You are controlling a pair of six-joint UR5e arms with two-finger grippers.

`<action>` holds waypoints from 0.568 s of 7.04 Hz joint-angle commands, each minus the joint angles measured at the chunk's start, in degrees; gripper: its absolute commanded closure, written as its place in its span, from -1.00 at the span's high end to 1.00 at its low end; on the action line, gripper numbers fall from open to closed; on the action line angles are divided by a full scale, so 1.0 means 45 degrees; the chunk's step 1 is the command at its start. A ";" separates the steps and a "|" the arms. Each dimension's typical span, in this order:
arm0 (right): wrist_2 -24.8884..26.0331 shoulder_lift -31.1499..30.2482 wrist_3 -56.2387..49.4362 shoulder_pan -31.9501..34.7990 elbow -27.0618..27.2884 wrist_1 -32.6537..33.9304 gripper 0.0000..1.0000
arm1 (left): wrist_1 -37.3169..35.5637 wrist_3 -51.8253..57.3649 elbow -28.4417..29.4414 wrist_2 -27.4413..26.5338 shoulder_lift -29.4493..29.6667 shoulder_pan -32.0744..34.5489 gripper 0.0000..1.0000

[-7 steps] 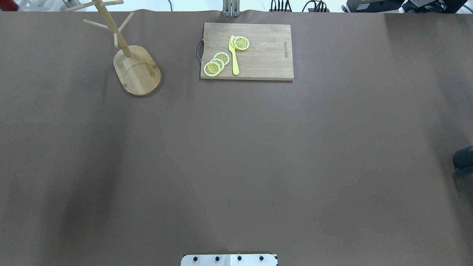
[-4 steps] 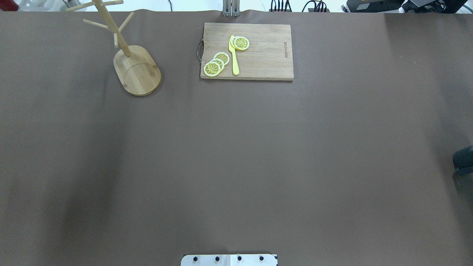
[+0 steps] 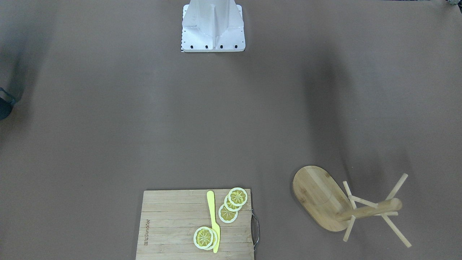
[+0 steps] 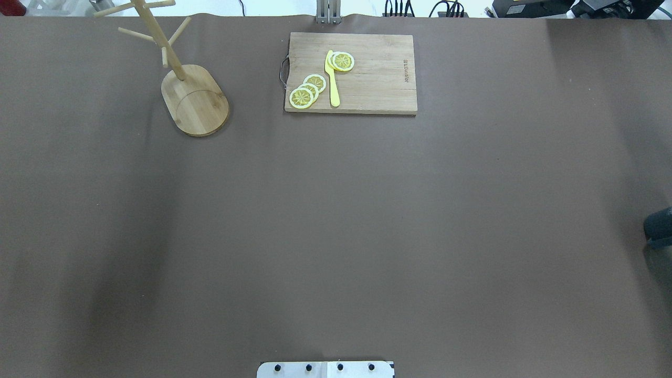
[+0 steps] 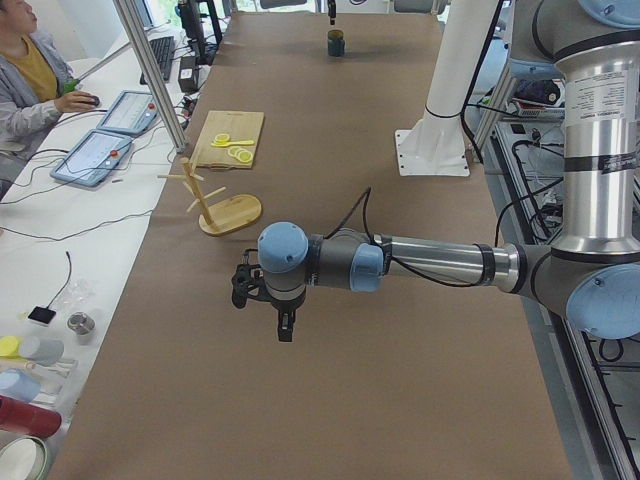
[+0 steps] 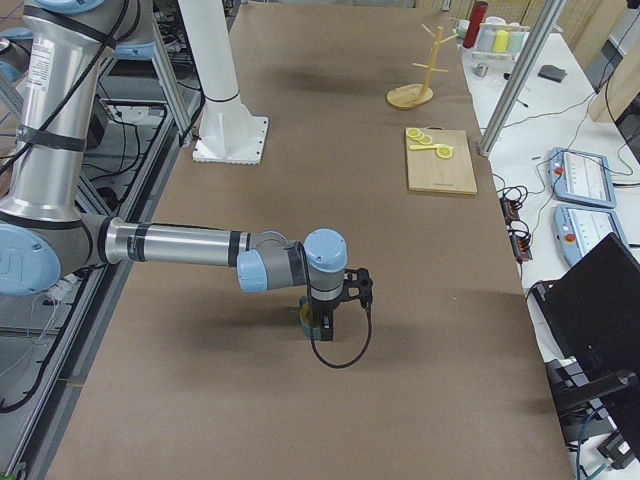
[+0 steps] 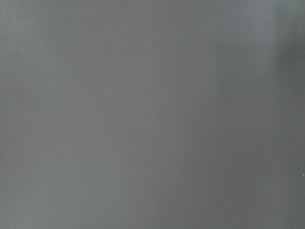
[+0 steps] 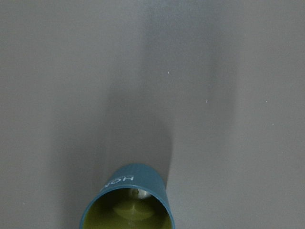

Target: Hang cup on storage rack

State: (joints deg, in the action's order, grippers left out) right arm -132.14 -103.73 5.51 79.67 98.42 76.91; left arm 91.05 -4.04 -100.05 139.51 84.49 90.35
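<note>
The dark teal-blue cup [image 8: 128, 202] stands upright at the table's right end, its yellowish inside showing at the bottom of the right wrist view. It peeks in at the overhead view's right edge [image 4: 660, 227]. My right gripper [image 6: 325, 322] hangs right over the cup [image 6: 309, 315]; I cannot tell if it is open or shut. The bamboo storage rack [image 4: 195, 100] stands at the far left, with no cup on its pegs [image 3: 361, 211]. My left gripper [image 5: 270, 318] hovers above bare table, away from the rack [image 5: 215, 205]; I cannot tell its state.
A wooden cutting board [image 4: 378, 79] with lemon slices [image 4: 308, 89] and a yellow knife [image 4: 332, 79] lies at the far middle. The robot's white base [image 3: 213, 27] is at the near edge. An operator [image 5: 30, 70] sits beyond the far side.
</note>
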 commanded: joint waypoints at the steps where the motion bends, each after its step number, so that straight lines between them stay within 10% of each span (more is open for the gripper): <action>1: 0.0146 0.0237 0.0044 -0.0555 -0.0698 -0.0022 0.80 | 0.0000 0.0000 0.0006 0.0013 -0.0006 0.0000 0.96; 4: 0.0146 0.0375 0.0083 -0.0966 -0.1069 -0.0022 0.57 | 0.0000 0.0000 0.0026 0.0013 -0.0006 0.0000 0.96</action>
State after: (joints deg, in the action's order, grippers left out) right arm -131.49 -102.31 5.85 76.06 94.28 76.82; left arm 91.05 -4.04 -99.96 139.53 84.47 90.35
